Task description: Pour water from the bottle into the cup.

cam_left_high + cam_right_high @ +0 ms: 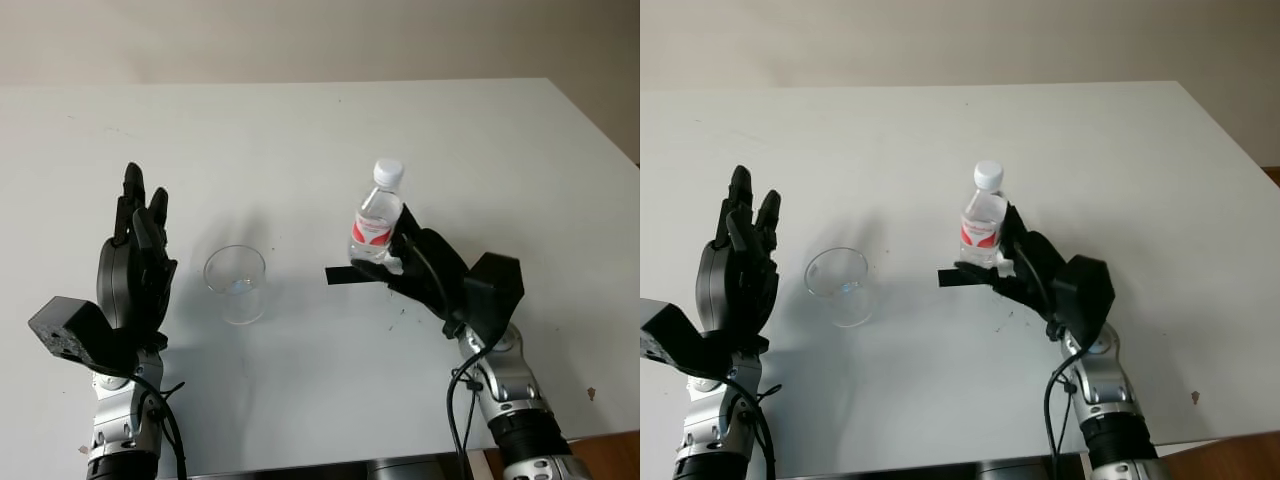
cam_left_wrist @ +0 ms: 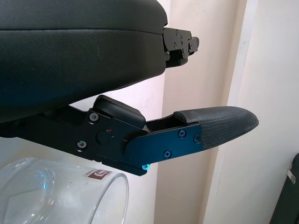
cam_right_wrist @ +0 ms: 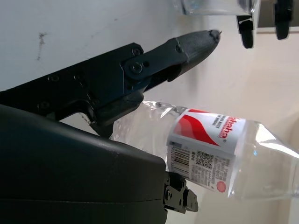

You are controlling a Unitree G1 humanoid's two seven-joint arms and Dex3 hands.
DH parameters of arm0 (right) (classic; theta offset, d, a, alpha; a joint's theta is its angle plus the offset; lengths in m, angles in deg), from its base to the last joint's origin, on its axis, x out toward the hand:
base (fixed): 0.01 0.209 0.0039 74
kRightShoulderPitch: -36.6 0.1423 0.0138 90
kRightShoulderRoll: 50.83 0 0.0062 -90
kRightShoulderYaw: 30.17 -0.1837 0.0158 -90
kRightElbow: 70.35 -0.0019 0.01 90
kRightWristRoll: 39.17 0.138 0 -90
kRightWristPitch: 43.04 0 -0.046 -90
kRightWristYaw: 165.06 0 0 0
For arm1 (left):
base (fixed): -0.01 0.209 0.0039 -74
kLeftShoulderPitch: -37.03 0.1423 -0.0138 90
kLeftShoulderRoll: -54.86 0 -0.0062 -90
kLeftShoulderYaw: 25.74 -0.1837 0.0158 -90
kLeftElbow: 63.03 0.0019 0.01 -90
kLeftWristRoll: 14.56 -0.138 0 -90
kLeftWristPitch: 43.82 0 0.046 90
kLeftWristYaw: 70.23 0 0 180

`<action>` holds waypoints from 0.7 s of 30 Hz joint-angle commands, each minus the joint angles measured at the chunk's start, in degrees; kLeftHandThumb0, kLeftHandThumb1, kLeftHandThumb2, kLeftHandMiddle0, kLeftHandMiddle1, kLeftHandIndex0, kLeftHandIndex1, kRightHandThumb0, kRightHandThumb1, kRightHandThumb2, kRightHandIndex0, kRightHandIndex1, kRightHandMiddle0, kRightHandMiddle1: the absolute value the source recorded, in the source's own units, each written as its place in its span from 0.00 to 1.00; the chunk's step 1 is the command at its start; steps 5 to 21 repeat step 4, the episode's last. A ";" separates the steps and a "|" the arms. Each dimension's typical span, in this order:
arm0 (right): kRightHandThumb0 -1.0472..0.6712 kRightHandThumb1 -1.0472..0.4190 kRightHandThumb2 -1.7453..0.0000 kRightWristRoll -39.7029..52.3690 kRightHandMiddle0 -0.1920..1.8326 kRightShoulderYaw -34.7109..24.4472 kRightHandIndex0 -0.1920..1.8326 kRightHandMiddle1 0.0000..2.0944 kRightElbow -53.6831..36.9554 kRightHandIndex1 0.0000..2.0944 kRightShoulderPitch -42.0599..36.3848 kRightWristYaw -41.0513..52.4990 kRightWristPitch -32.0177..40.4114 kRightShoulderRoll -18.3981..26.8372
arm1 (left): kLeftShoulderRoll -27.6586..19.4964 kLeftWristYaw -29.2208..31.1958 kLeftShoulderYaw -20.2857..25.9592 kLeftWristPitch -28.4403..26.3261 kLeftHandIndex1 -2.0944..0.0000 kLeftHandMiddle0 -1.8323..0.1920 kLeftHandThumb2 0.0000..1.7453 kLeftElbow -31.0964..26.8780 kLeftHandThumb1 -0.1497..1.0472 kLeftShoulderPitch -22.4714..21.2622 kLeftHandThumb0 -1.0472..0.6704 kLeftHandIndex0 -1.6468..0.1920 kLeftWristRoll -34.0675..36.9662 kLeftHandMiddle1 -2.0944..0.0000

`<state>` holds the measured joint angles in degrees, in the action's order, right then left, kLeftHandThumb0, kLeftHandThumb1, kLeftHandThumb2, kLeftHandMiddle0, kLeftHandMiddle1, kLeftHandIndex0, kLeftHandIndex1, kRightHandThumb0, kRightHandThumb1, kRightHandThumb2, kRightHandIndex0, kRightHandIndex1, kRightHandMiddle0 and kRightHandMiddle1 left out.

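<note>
Capped clear bottle (image 1: 378,222) upright, right of empty cup (image 1: 236,284).

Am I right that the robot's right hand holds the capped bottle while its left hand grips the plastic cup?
No. The left hand is open, raised beside the cup without touching it, as the left eye view shows. The right hand is open too, not gripping the bottle, and its white cap is on.

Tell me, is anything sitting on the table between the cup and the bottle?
Only a black strip: in the left eye view, otherwise bare white table separates the cup from the bottle by the open right hand.
</note>
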<state>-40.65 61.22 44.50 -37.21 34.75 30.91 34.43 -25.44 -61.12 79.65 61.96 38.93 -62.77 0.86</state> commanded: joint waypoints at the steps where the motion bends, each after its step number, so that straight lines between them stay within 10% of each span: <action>1: 0.05 0.07 0.97 -1.20 0.00 0.76 0.00 0.00 0.41 0.00 -2.07 -1.48 -1.26 -0.38 | -0.01 0.02 -0.17 0.20 1.00 1.00 0.38 -0.09 1.00 -0.11 0.10 0.92 -0.16 0.80; 21: 0.05 0.07 0.97 -2.50 0.00 1.24 0.00 0.00 0.12 0.00 -3.11 -4.44 -3.23 -1.05 | 0.01 0.02 -0.22 0.27 1.00 1.00 0.38 0.03 1.00 -0.15 0.10 0.91 -0.08 0.80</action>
